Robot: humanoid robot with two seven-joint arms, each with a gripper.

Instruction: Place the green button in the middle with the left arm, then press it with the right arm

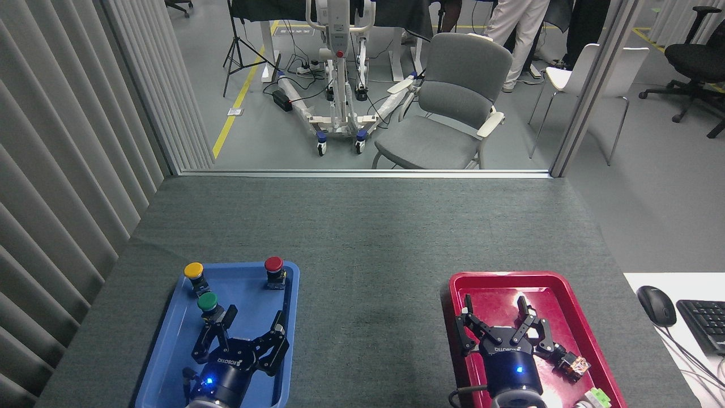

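The green button (208,303) stands upright in the blue tray (170,340), between the yellow-capped button (193,272) and my left gripper (243,331). That gripper hovers over the tray just below and right of the green cap, fingers spread open, one finger close beside the button's body. The middle (371,317) is bare dark grey mat between the two trays. My right gripper (501,326) is open above the red tray (561,309), holding nothing.
A red-capped button (274,271) stands at the blue tray's far right corner. Small parts (572,365) lie in the red tray near my right gripper. A mouse (656,305) and keyboard (705,323) sit on a white surface at right. A grey chair (447,113) stands beyond the table.
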